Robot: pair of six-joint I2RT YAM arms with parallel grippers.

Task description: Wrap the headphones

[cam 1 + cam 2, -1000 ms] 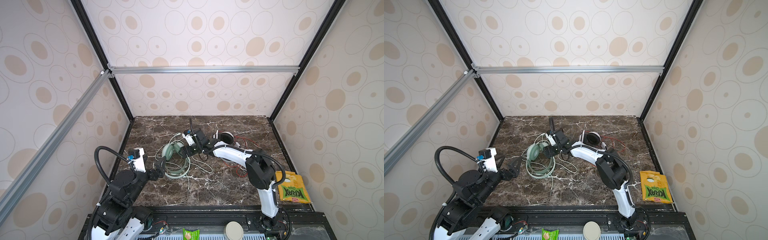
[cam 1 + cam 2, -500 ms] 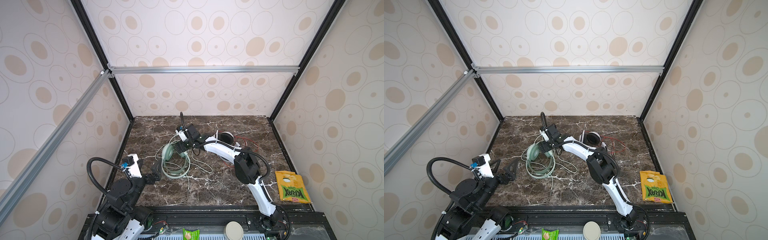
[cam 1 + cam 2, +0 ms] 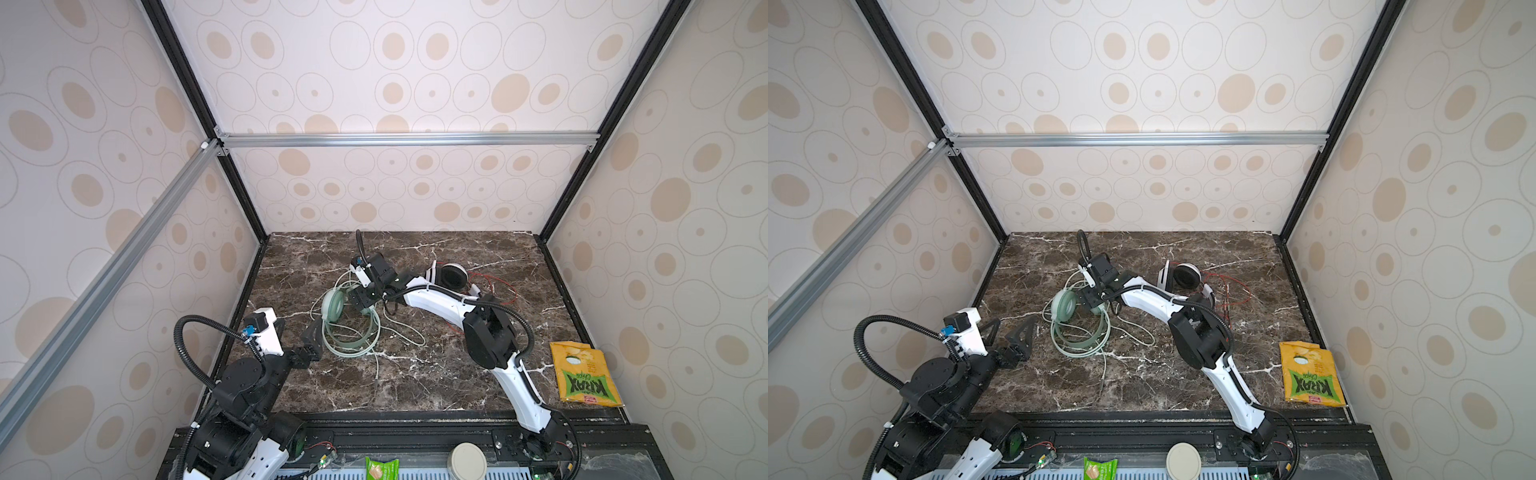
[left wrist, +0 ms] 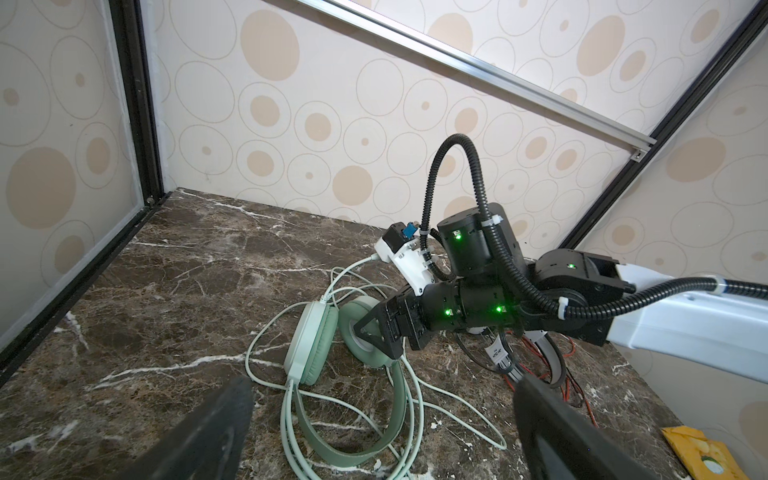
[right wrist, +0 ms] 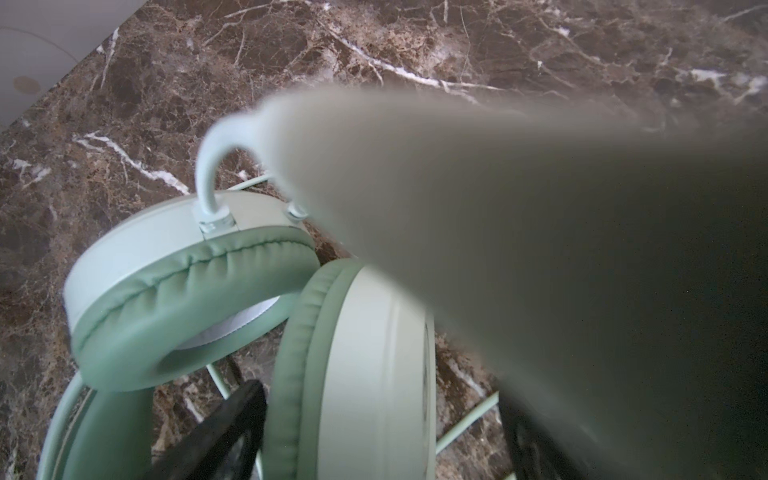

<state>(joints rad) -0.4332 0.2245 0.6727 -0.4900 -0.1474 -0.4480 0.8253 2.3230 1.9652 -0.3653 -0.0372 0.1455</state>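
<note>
Status | left gripper (image 3: 1013, 324) spread, empty | right gripper (image 5: 378, 397) spread astride mint-green headphones (image 4: 311, 336) earcup, seemingly unclamped

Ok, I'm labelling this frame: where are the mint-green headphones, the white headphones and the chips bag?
mint-green headphones (image 3: 332, 305): in a top view, on an earcup.
white headphones (image 3: 453, 275): in a top view, on the black earpad.
chips bag (image 3: 584, 374): in a top view, on its printed front.

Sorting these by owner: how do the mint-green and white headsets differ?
The mint-green headset has green pads and a pale green cable; the white headset has black pads and a thin red cable. The open right pincer straddles a mint-green earcup; no pincer nears the white headset. Both rest on the table, cables loose.
</note>
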